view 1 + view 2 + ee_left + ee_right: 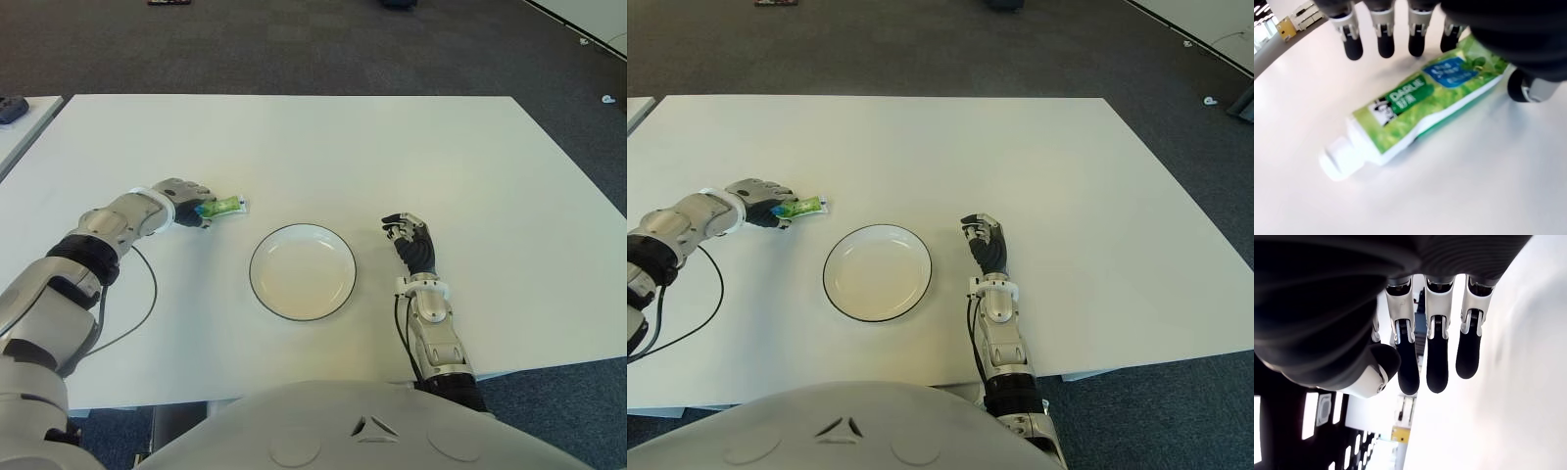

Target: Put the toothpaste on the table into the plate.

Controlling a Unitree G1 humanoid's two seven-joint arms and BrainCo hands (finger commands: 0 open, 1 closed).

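Right hand (413, 238) lies beside the plate (303, 271), fingers loose, holding nothing. Left of the plate, the left hand (185, 202) hovers spread over the toothpaste (226, 206), which lies flat on the table (392, 157).

Your left hand (184, 203) sits at the plate's (345, 291) ten o'clock, over the green toothpaste (225, 206) lying on the white table (392, 157). Your right hand (411, 241) shows at its three o'clock.

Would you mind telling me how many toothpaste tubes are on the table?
1. The toothpaste tube lies left of the plate, under the left hand. None other shows.
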